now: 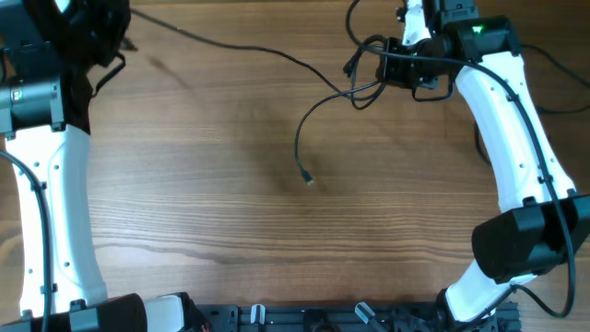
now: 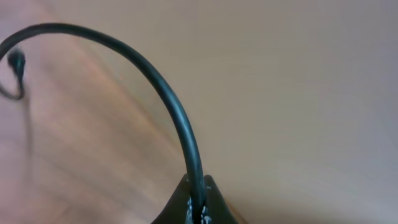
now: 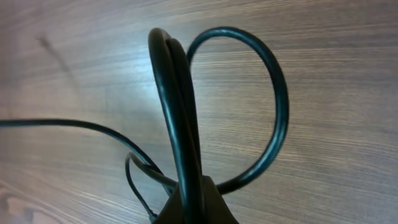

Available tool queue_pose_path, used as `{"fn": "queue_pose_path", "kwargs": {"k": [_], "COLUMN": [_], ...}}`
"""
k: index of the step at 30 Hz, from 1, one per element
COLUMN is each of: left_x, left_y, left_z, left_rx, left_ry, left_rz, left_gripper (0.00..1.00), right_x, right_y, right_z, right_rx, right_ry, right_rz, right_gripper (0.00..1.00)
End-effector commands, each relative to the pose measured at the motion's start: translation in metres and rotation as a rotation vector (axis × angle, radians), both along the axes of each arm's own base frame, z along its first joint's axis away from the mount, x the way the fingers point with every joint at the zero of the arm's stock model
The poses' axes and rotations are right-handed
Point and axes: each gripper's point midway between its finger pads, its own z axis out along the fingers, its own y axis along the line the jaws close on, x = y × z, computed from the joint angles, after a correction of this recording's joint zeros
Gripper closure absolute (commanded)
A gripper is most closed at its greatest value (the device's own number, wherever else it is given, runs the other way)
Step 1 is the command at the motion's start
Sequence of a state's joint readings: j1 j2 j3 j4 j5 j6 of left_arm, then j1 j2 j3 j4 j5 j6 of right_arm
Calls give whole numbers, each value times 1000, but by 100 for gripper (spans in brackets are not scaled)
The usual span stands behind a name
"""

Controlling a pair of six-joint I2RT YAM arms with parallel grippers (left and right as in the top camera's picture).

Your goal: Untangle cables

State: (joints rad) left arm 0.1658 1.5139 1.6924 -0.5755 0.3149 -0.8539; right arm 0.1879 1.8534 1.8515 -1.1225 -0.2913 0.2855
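Overhead, my left gripper (image 2: 198,198) and right gripper (image 3: 193,198) each pinch the cables (image 1: 230,44), stretched between them. Next I'd tease open the loop (image 3: 277,112).

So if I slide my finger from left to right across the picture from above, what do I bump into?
left arm → cable plug → cable loops → right arm

Cables (image 3: 180,124) smooth black semi-gloss sheath; table (image 1: 184,203) matt wood grain; arm shells (image 1: 502,138) glossy white plastic.
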Motion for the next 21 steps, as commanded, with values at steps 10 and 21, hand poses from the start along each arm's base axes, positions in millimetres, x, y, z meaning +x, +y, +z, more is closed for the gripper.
{"fn": "queue_pose_path", "kwargs": {"k": [10, 21], "left_x": [-57, -73], "left_y": [93, 118], "left_z": [80, 46], "left_rx": [11, -10], "left_ry": [-221, -79], "left_rz": [212, 284], "left_gripper": [96, 96], "right_x": [1, -4], "right_y": [-149, -65], "right_z": [-73, -34], "right_rx": [-269, 274], "right_ry": [187, 40], "right_rz": [-480, 149], "right_gripper": [96, 95]}}
